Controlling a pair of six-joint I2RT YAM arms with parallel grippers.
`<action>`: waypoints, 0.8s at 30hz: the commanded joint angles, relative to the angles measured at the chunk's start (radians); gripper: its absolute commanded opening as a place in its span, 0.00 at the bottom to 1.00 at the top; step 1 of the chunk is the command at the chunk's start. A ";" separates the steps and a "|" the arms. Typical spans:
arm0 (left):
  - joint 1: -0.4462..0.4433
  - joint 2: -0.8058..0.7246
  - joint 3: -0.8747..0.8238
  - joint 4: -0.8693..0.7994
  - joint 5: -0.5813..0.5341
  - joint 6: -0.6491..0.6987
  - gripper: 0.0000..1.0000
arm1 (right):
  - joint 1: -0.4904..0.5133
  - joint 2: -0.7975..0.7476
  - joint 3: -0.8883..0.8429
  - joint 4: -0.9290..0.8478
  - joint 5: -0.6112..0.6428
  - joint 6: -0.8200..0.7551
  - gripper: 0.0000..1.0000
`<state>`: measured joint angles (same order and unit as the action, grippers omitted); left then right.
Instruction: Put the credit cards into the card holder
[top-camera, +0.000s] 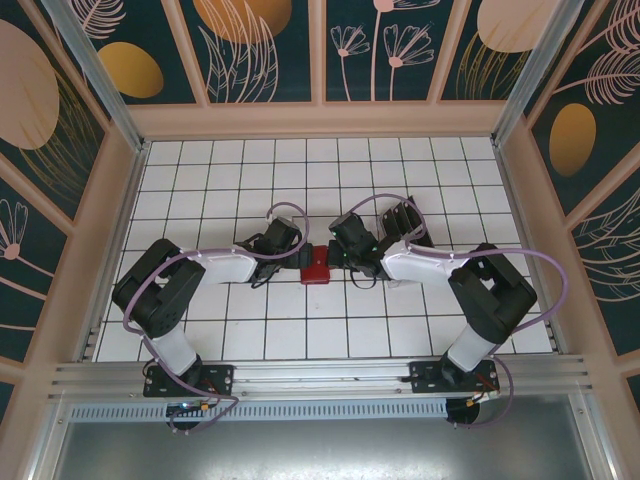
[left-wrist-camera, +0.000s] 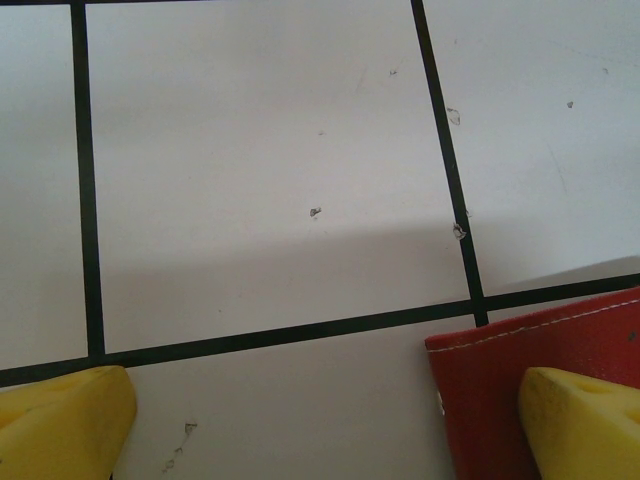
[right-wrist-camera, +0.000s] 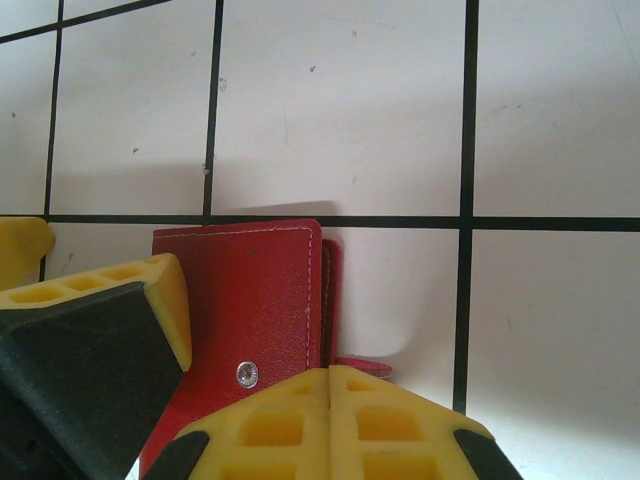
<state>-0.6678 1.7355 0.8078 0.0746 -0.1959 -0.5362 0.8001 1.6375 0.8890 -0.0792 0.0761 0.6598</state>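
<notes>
The red card holder (top-camera: 316, 266) lies flat on the tiled floor between the two grippers. In the right wrist view the card holder (right-wrist-camera: 255, 300) shows its snap stud, white stitching and a thin flap poking out at its right edge. My right gripper (right-wrist-camera: 330, 395) is shut, fingertips pressed together over that right edge; whether the flap is pinched is hidden. My left gripper (left-wrist-camera: 320, 430) is open wide and low over the floor, with one finger (left-wrist-camera: 585, 420) above the holder's corner (left-wrist-camera: 490, 390). A dark cluster (top-camera: 405, 222) beyond the right arm looks like the credit cards standing upright.
The left gripper's yellow and black finger (right-wrist-camera: 95, 340) crowds the holder's left side in the right wrist view. White tiles with black lines cover the floor (top-camera: 240, 180). Patterned walls close in the back and both sides, and a metal rail (top-camera: 320, 375) runs along the near edge.
</notes>
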 joint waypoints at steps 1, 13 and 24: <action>0.007 0.041 -0.027 -0.039 -0.016 -0.020 0.99 | 0.001 -0.022 -0.022 0.027 -0.024 0.002 0.00; 0.008 0.042 -0.027 -0.036 -0.013 -0.019 0.99 | -0.008 -0.018 -0.033 0.136 -0.135 0.036 0.00; 0.007 0.041 -0.030 -0.033 -0.014 -0.021 0.99 | -0.012 0.037 -0.059 0.248 -0.204 0.090 0.00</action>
<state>-0.6678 1.7355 0.8078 0.0753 -0.1963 -0.5365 0.7925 1.6535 0.8474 0.1070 -0.0998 0.7200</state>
